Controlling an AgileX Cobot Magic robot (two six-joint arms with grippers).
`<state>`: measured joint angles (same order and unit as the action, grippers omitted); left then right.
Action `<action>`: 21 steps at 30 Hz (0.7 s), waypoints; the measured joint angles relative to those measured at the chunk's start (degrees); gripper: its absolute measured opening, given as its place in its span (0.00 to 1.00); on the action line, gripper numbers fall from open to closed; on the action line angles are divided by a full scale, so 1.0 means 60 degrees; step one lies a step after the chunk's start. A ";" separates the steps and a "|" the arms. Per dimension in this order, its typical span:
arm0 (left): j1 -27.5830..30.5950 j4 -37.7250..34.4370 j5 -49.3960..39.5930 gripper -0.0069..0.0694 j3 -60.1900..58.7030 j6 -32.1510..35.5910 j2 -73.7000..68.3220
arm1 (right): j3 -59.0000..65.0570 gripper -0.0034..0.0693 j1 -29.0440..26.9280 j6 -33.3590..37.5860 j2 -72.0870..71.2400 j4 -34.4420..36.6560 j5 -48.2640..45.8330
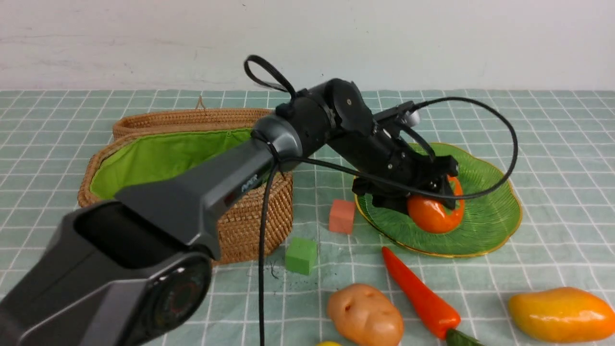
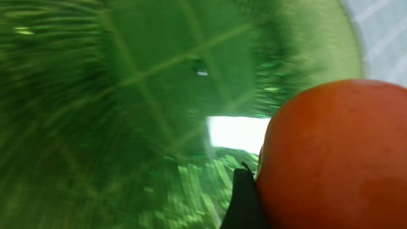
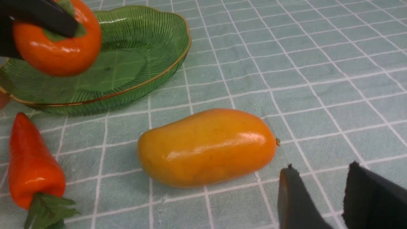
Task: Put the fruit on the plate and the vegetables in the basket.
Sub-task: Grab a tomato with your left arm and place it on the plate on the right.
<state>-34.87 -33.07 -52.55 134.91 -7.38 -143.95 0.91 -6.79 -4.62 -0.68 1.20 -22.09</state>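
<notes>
Checked green tablecloth (image 1: 552,144) | left gripper (image 1: 430,190) clamped on persimmon (image 1: 432,216) over plate (image 1: 495,211) | right gripper (image 3: 321,170) jaws apart, empty, off plate

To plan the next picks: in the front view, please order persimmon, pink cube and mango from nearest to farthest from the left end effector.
1. Persimmon, held in the left end effector, over the plate.
2. Pink cube, beside the plate's left edge.
3. Mango, front right.

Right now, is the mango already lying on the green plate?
No, the mango lies on the checked cloth beside the plate, apart from its rim.
</notes>
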 joint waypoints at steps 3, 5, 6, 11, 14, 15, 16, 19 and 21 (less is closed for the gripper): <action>-0.0110 0.1133 0.0021 0.74 0.0236 -0.1080 -0.0270 | 0.0000 0.38 0.0000 0.0000 0.0000 0.0000 0.0000; -0.0209 0.1715 0.0041 0.79 0.0288 -0.1765 -0.0316 | 0.0000 0.38 0.0000 0.0000 0.0000 0.0000 0.0000; -0.0234 0.1867 0.0052 0.83 0.0308 -0.1895 -0.0316 | 0.0000 0.38 0.0000 0.0000 0.0000 0.0000 0.0000; -0.0279 0.2037 -0.0029 0.97 0.0321 -0.2058 -0.0316 | 0.0000 0.38 0.0000 0.0000 0.0000 0.0000 0.0000; -0.0279 0.2298 -0.0310 0.97 0.0340 -0.1921 -0.0224 | 0.0000 0.38 0.0000 0.0000 0.0000 0.0000 0.0000; -0.0279 0.2323 -0.0341 0.97 0.0348 -0.1912 -0.0211 | 0.0000 0.38 0.0000 0.0000 0.0000 0.0000 0.0000; -0.0279 0.2643 -0.0581 0.97 0.0390 -0.1864 -0.0102 | 0.0000 0.38 0.0000 0.0000 0.0000 0.0000 0.0000; -0.0279 0.3468 -0.1047 0.97 0.0458 -0.1891 0.0204 | 0.0000 0.38 0.0000 0.0000 0.0000 0.0000 0.0000; -0.0279 0.4039 -0.1273 0.96 0.0463 -0.2002 0.0558 | 0.0000 0.38 0.0000 0.0000 0.0000 0.0000 0.0000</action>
<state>-36.54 -8.84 -60.19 137.69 -19.39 -140.61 0.91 -6.79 -4.62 -0.68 1.20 -22.09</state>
